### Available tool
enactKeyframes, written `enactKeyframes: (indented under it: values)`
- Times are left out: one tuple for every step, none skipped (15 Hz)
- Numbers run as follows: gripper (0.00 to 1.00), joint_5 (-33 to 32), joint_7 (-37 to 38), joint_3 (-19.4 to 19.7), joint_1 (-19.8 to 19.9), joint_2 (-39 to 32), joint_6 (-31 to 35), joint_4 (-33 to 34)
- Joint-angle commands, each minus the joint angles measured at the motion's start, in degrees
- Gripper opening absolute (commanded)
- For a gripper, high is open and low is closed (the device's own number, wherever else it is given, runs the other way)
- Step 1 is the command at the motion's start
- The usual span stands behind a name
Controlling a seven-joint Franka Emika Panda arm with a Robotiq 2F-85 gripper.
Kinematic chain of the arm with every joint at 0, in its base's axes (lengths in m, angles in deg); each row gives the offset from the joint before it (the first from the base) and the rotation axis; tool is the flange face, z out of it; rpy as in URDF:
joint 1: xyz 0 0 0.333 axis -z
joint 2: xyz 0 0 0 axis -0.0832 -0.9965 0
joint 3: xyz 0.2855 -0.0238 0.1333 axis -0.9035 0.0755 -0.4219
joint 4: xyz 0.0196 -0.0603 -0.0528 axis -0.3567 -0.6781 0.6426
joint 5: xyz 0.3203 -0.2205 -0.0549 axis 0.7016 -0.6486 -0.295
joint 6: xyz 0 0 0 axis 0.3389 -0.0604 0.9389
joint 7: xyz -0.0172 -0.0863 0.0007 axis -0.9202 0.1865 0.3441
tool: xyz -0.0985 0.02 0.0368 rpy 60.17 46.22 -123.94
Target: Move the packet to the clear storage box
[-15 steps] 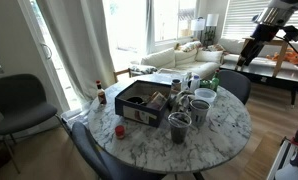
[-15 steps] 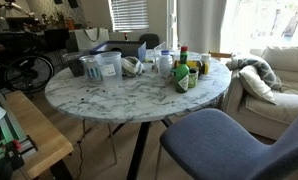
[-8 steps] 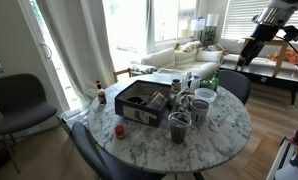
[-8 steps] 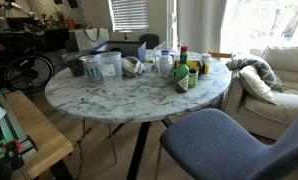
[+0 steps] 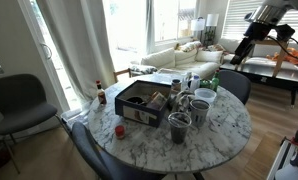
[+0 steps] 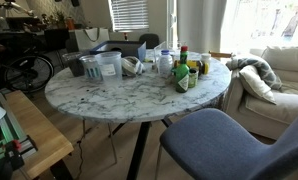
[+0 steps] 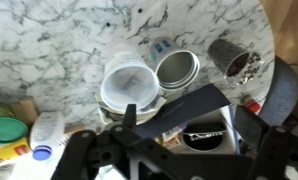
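Well above the marble table (image 5: 224,135), the gripper (image 5: 247,50) hangs, wide open and empty, while the packet cannot be singled out and the clear storage box (image 5: 141,114) sits by the curtain-side edge; a descent probably comes next.

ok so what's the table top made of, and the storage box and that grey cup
Table top: polished marble or a marble-look slab, white with grey veins. Clear storage box: likely see-through plastic, with a pale rim and pale-looking sides. Grey cup: possibly metal or glossy plastic, since the inner wall shines.
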State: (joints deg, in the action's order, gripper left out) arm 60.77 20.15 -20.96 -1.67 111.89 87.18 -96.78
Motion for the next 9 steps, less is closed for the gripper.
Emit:
enactKeyframes:
  values:
    - [1.0,6.9,-3.6,-2.9,-9.4,-4.1,3.0,1.3]
    - [1.0,8.6,-4.7,-4.1,-12.1,-5.6,4.8,1.6]
    - [1.0,10.0,-6.3,-4.8,-14.6,-7.4,6.3,2.2]
    - [1.0,11.1,-8.3,-5.3,-17.0,-9.8,8.7,2.9]
    - [1.0,11.8,-10.8,-5.6,-18.8,-12.0,10.8,3.9]
    - [1.0,12.7,-12.9,-5.7,-20.4,-15.1,13.2,5.5]
    - [1.0,13.3,-15.1,-5.6,-21.2,-18.3,15.3,7.2]
    - [1.0,13.9,-17.8,-4.9,-21.9,-22.1,16.6,9.6]
    - [1.0,14.8,-20.2,-4.8,-22.2,-24.7,17.4,11.4]
